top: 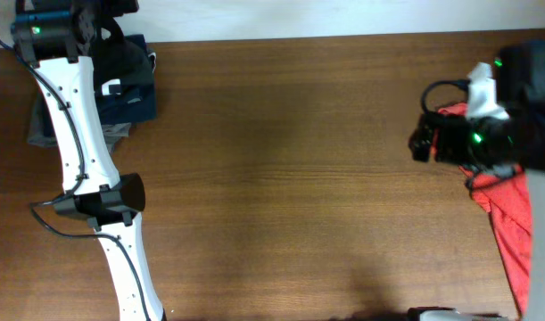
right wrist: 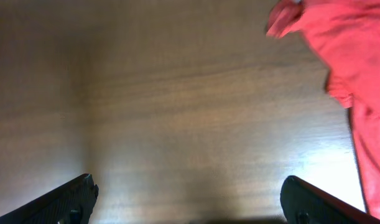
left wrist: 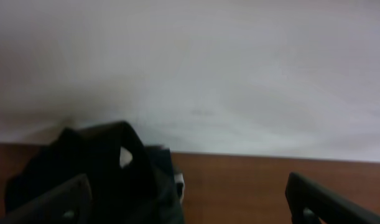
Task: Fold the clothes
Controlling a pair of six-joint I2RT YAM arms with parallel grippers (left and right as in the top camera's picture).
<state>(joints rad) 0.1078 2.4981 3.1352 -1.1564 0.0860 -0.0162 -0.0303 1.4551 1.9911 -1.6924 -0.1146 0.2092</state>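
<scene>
The large black fabric garment [top: 129, 76] lies bunched in a dark heap at the far left corner of the brown wooden table [top: 290, 178], close to the back edge; a small white mark [top: 111, 86] shows on its top; in the left wrist view the same heap [left wrist: 96, 174] rises in front of a plain white wall [left wrist: 227, 74]. The second piece, a soft orange-red fabric shirt [top: 515, 218], lies crumpled at the right side of the table and runs along the right edge toward the near side; it is well apart from the black one, with bare wood between them. The left gripper [left wrist: 188, 186] is above the back corner beside the black heap; its two dark fingers [left wrist: 320, 202] stand wide apart and nothing is between them; the white left arm [top: 85, 134] reaches to it along the left side. The right gripper [right wrist: 188, 186] hangs over bare wood just beside the upper end of the shirt [right wrist: 339, 43]; its jaws are also spread wide and grip nothing.
</scene>
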